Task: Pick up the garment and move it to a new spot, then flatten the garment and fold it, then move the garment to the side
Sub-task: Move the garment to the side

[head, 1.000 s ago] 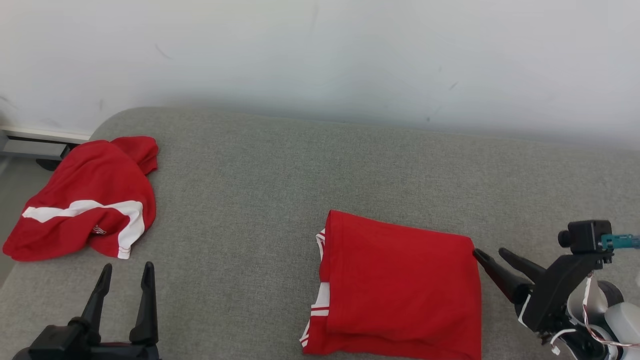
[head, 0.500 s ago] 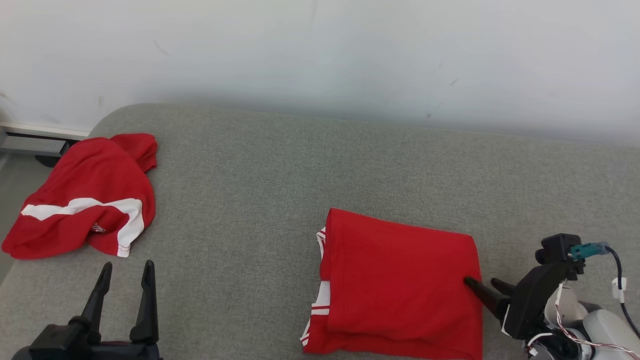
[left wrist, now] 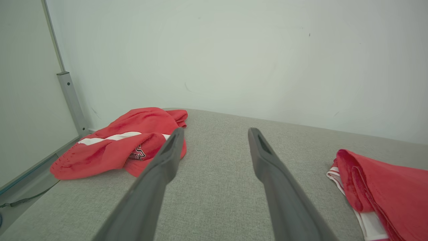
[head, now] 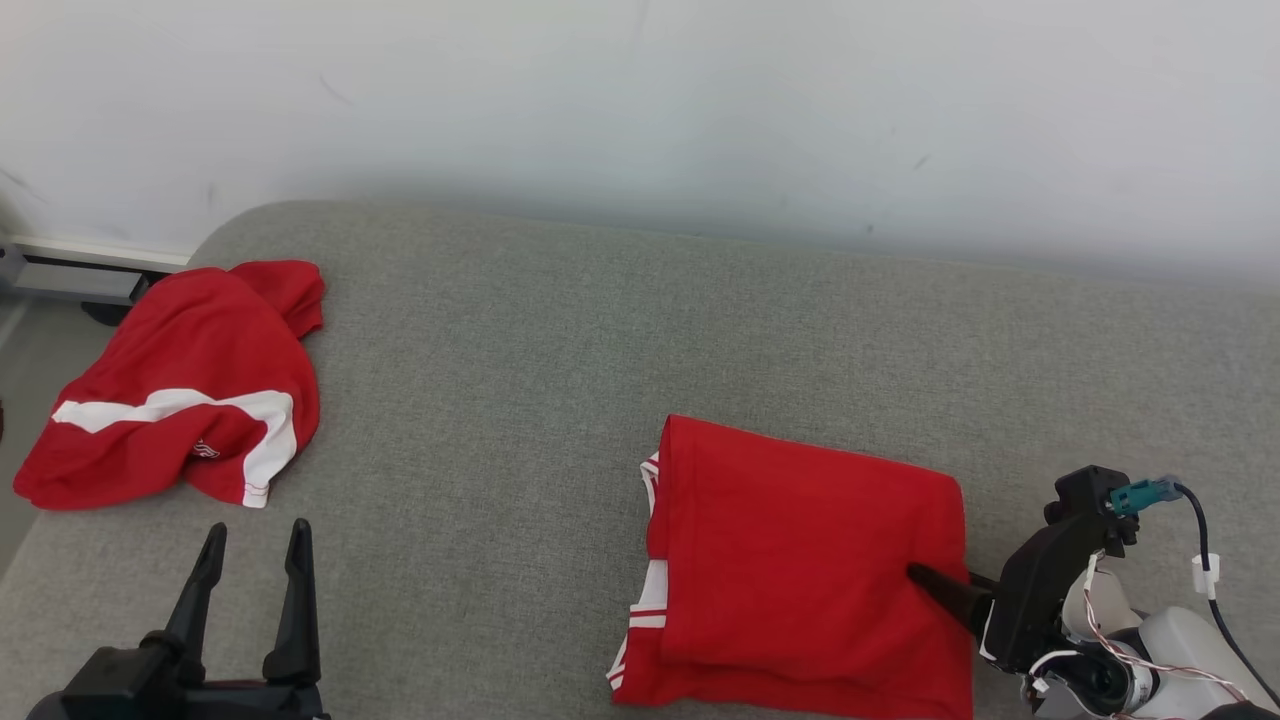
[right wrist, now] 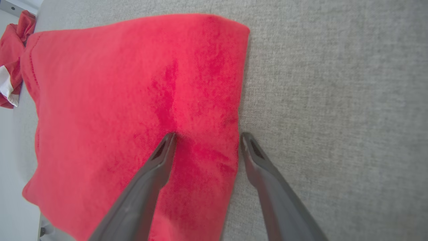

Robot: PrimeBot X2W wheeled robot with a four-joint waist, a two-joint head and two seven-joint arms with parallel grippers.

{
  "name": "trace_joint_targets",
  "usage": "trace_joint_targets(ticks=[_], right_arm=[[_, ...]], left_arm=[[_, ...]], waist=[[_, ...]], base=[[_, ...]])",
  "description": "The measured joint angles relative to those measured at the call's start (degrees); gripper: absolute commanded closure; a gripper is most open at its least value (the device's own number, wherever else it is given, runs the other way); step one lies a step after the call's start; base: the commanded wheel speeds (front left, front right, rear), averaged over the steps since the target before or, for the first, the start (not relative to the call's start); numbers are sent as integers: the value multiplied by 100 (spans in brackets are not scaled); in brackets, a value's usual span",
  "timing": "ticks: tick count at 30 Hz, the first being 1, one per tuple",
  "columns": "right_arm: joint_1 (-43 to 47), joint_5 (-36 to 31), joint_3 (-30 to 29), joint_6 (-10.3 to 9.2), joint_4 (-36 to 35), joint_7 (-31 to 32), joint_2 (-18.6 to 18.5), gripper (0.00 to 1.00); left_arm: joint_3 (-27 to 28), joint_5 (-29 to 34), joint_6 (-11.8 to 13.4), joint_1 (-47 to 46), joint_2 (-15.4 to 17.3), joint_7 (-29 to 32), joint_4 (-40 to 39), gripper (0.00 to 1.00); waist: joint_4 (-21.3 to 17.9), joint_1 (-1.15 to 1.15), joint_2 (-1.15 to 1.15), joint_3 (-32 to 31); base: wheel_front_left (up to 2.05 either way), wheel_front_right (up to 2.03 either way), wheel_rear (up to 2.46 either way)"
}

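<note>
In the head view, the folded red garment (head: 810, 560) is being shown at the near right of the grey fabric surface (head: 560, 330), its right edge being straddled by the spread right hand (head: 942, 582), while the left hand (head: 255, 535), apart and empty, is being held near left, a crumpled red garment (head: 180, 390) lying far left. In the left wrist view, bare surface is being framed between parted fingers (left wrist: 160, 167). In the right wrist view, one finger is being laid on the garment, the other just beside its edge.
</note>
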Motion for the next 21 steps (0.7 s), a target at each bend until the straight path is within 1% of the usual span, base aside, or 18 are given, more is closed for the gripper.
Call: trace_joint_targets(ticks=[1,2,3,7,10,13,21], right_arm=[[-29,0,-2,0,42,0,24,0],[-54,-1,-1,0,78,0,47,39],[-71,-1,7,0,97,-1,62,100],[-88,80,69,0,92,-63,71,100],[-77,146,65,0,68,-177,-29,100],[-48,223,33,0,-4,-263,-196,100],[-98,366,-104,0,-167,-233,-817,100]], left_arm=[[-2,-1,-1,-2,-4,0,0,0],[-7,-3,-3,-5,-9,0,1,0],[-14,-3,-11,-10,-14,0,2,0],[-15,-3,-34,-20,-27,0,10,0],[15,-2,-59,-18,-22,0,24,0],[47,5,-38,-2,-16,0,22,0],[92,15,-5,35,-7,0,-12,0]], waist=[[8,0,0,5],[17,0,0,12],[28,0,0,17],[81,0,0,32],[95,0,0,10],[77,0,0,-24],[-103,0,0,-49]], base=[[0,0,0],[0,0,0],[0,0,0],[0,0,0],[0,0,0],[0,0,0],[0,0,0]])
